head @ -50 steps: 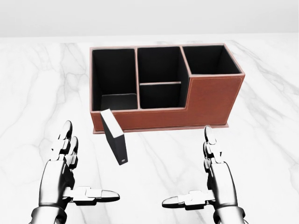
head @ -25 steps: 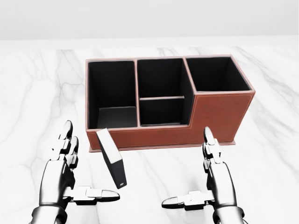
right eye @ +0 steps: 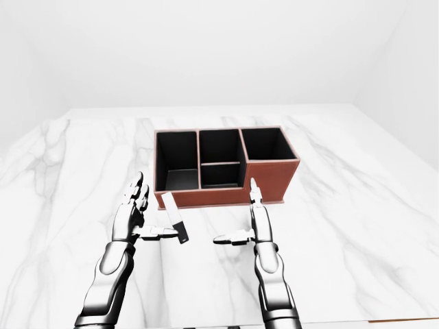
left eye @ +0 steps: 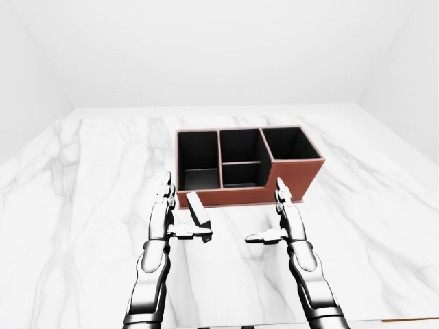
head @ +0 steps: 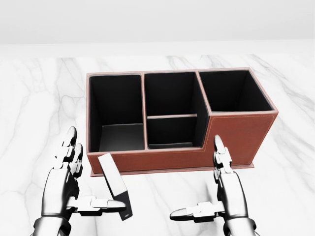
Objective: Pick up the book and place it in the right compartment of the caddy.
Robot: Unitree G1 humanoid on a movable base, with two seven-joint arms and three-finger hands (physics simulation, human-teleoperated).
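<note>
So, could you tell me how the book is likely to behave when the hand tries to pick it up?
The book stands thin on edge, so a nudge probably topples it. Its flat, straight faces suggest it is stiff. The left hand is open beside it.

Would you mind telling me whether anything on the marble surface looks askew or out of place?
Only the book: it stands on edge, angled, outside the caddy, below its left compartment. Both hands are open and hold nothing.

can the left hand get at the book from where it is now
Probably yes. The left hand is open just left of the book in the head view, its thumb tip already reaching the book's lower end. Nothing lies between them; the caddy sits above.
</note>
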